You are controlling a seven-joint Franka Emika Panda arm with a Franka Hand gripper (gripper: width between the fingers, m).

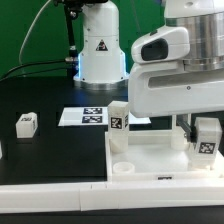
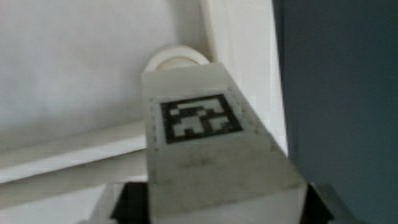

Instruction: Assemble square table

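Observation:
The white square plate (image 1: 150, 155) lies flat at the exterior view's lower right, with a round socket (image 1: 122, 168) showing at its near left corner. One tagged white leg (image 1: 118, 118) stands at its far left corner. My gripper (image 1: 205, 130) is shut on a second tagged leg (image 1: 207, 140) at the plate's right side. In the wrist view this leg (image 2: 210, 140) fills the space between my dark fingers (image 2: 125, 205), its end at a round corner socket (image 2: 175, 60) of the plate (image 2: 71, 80). A third leg (image 1: 26, 124) lies loose on the black table at the left.
The marker board (image 1: 85, 117) lies behind the plate near the robot base (image 1: 100, 50). A white rail (image 1: 60, 205) runs along the front. A white object (image 1: 2, 150) shows partly at the left edge. Dark table (image 2: 338, 80) lies beside the plate's edge.

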